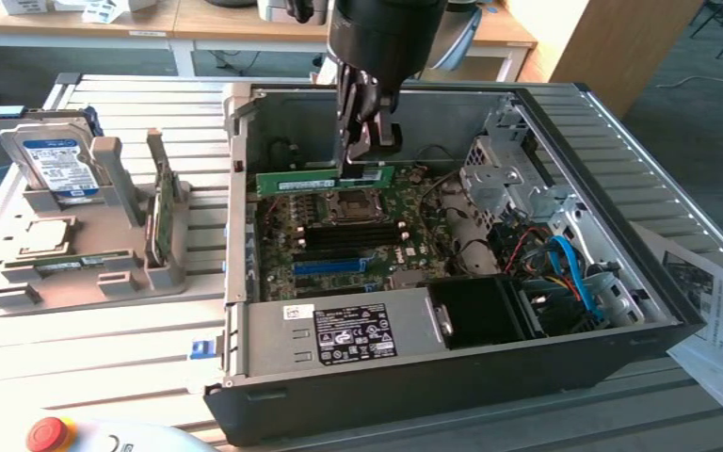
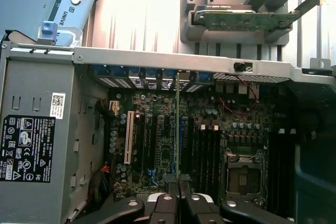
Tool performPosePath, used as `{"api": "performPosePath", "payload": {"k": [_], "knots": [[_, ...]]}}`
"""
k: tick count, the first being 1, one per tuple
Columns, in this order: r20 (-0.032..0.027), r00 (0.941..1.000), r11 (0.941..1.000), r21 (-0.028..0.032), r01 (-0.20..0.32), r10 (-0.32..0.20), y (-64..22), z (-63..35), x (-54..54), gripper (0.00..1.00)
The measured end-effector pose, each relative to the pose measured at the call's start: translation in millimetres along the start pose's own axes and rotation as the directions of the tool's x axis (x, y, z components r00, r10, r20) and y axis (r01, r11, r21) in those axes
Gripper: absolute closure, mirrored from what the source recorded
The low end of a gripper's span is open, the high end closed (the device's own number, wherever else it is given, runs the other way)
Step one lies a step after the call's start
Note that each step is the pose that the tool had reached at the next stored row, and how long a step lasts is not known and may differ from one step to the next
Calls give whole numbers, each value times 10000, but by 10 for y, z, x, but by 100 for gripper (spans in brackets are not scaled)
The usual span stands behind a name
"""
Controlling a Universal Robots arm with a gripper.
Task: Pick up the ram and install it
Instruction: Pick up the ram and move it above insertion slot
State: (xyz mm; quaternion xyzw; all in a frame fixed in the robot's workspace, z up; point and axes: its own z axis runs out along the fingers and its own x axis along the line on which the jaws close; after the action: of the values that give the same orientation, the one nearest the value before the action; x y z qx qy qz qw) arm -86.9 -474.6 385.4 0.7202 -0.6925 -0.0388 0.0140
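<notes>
The ram (image 1: 324,179) is a slim green stick with a pale label. It hangs level inside the open computer case (image 1: 242,188), above the motherboard (image 1: 336,250) and near the back wall. My gripper (image 1: 368,158) comes down from above and is shut on the ram's end toward the exterior view's right. In the wrist view the ram (image 2: 177,129) shows edge-on as a thin green line running out from between my fingertips (image 2: 177,199). It hangs over the board, beside the dark memory slots (image 2: 207,150).
A grey tray (image 1: 16,282) at the exterior view's left holds a hard drive (image 1: 50,158), an upright green card (image 1: 161,202) and a slim green stick (image 1: 82,261). In the case are the power supply (image 1: 336,330), CPU socket (image 1: 351,207) and drive cage (image 1: 500,179). Papers (image 1: 719,315) lie at the right.
</notes>
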Motion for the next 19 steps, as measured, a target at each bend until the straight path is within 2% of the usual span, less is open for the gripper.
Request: {"api": "performPosePath", "payload": {"k": [3,5,7,11,15,16,19], "knots": [[1,10000,10000,2,1,-1,0,0,0,88],[0,10000,10000,31,5,-5,-2,1,0,88],[-4,10000,10000,88,4,-4,-1,0,0,88],[-10,10000,9997,240,9,-9,0,0,0,88],[-15,10000,9994,356,14,-13,-1,1,0,88],[-15,10000,9993,380,15,-14,-1,1,0,88],[-16,10000,9992,388,16,-15,-1,1,0,88]]}}
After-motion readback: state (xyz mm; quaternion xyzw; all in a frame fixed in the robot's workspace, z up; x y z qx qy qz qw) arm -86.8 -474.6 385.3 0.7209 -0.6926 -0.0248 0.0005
